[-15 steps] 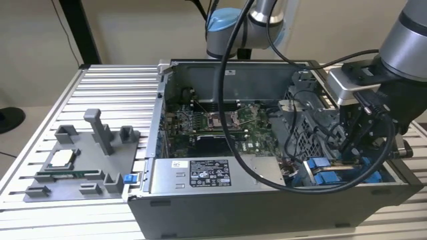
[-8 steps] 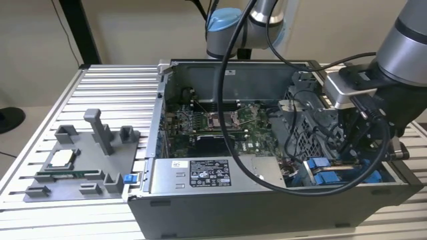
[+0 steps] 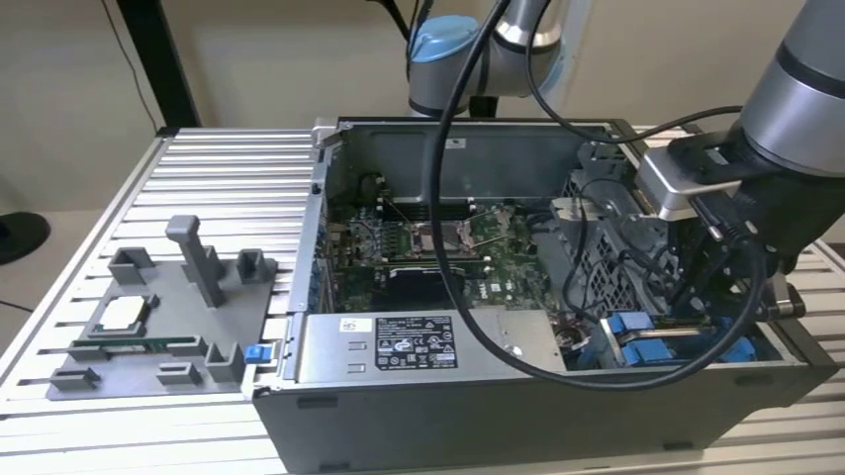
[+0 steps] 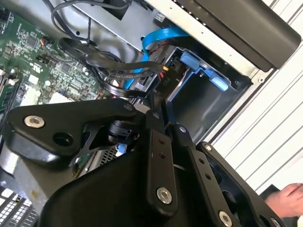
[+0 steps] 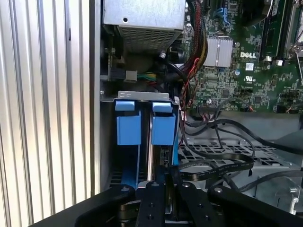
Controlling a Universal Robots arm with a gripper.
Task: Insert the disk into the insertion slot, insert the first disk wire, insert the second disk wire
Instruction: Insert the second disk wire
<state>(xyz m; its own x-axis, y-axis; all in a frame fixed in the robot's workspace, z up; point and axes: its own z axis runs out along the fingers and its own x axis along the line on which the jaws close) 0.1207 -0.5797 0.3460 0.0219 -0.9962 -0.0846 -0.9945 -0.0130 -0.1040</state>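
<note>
Bench [image 3: 198,158]: ribbed metal, with a grey fixture tray [image 3: 145,336] at the exterior view's left
Case [image 3: 528,396]: open computer case, motherboard [image 3: 436,247] bare inside, grey power supply [image 3: 410,346] along the front wall
Disk [image 5: 163,125]: already in the insertion slot [image 5: 142,97], seated on edge, blue frame tabs facing outward, long axis running into the bay
Gripper [image 5: 163,189]: fingers drawn close together over black cables [image 5: 213,165] just beside the disk; whether they hold anything I cannot tell
Hand [image 4: 286,201]: a person's, on the bench outside the case in the second wrist view
</note>
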